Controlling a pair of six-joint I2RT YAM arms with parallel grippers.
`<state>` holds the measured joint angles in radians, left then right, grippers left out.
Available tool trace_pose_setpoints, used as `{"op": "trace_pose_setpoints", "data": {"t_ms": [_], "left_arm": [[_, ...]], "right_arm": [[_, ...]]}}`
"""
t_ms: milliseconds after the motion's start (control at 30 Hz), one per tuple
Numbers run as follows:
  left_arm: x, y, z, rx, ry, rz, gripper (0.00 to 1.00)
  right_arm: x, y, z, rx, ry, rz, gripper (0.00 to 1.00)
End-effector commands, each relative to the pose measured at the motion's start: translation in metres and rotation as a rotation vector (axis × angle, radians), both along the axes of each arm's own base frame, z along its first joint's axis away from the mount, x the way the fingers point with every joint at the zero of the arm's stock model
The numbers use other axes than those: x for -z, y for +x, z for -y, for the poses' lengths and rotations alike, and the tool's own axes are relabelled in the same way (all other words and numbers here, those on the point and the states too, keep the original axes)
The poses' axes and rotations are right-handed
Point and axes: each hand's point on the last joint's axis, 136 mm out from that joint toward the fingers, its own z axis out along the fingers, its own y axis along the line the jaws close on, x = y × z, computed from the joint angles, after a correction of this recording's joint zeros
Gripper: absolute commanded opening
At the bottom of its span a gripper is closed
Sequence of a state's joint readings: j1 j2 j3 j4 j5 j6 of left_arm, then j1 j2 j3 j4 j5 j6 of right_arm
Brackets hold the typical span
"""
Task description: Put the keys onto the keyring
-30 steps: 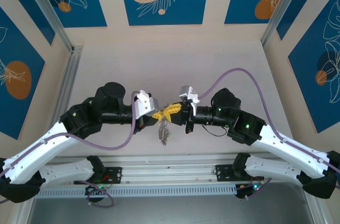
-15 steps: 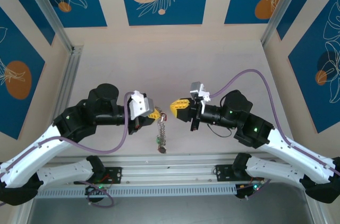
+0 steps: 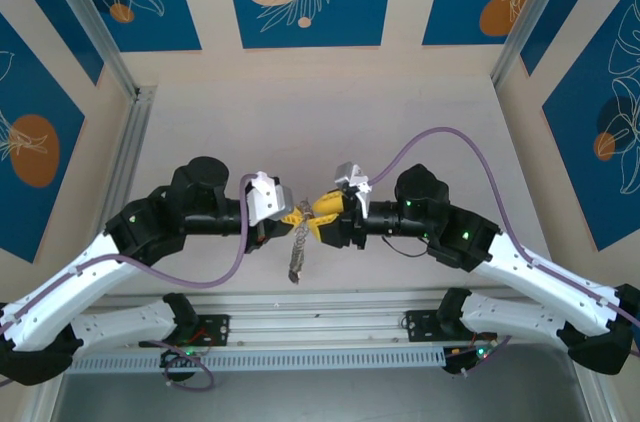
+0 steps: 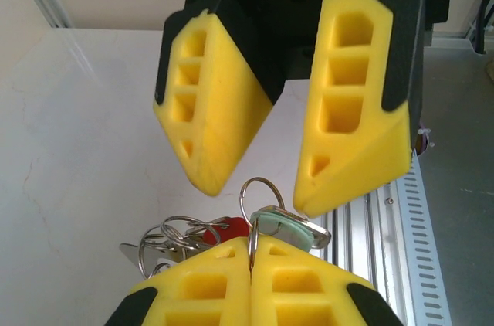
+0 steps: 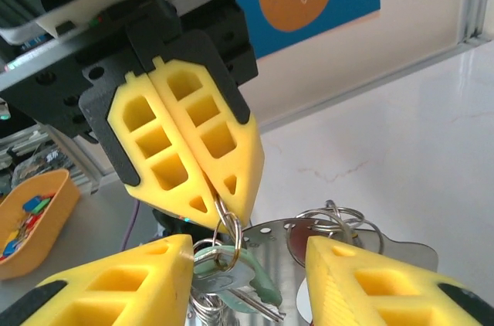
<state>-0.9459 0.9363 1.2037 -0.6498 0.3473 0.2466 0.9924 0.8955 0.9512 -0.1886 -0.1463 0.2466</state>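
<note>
Yellow left claw pinched shut on keyring; right claw partly open, straddling keys.

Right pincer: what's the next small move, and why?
Probably close the right pincer on the teal-headed key. Its jaws stand open on either side of that key, so it looks lined up for a grasp. The left pincer is shut on the keyring and holds the bunch up off the table, so the key has support.

A robotics lab cell: aluminium frame posts at 10 and 2 o'clock, slotted mounting rail at 6.
</note>
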Motion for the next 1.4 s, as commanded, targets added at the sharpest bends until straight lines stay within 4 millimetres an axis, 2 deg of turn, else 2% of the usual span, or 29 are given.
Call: {"op": "trace_pose_setpoints", "data": {"t_ms": [0, 133, 367, 567, 967, 1133, 1367], "left_arm": [[-0.027, -0.004, 0.002, 0.031, -0.065, 0.070, 0.00], [-0.027, -0.005, 0.001, 0.034, -0.063, 0.070, 0.00], [-0.027, -0.007, 0.000, 0.035, -0.066, 0.068, 0.00], [-0.026, -0.005, 0.000, 0.026, -0.064, 0.078, 0.00], [-0.046, 0.002, -0.001, -0.022, -0.138, 0.159, 0.00], [-0.056, 0.002, -0.004, -0.027, -0.171, 0.192, 0.00], [-0.058, -0.002, -0.003, -0.006, -0.177, 0.198, 0.00]], "right_arm": [[-0.010, -0.008, 0.001, -0.040, 0.027, -0.018, 0.36], [-0.011, -0.007, -0.001, -0.045, 0.032, -0.022, 0.26], [-0.009, -0.006, -0.006, -0.063, 0.031, -0.039, 0.15], [-0.009, -0.006, -0.006, -0.062, 0.032, -0.043, 0.00], [0.011, 0.002, -0.005, -0.029, -0.038, -0.120, 0.00], [0.020, 0.012, -0.004, -0.002, -0.067, -0.185, 0.00], [0.027, 0.027, 0.007, 0.063, -0.079, -0.256, 0.00]]}}
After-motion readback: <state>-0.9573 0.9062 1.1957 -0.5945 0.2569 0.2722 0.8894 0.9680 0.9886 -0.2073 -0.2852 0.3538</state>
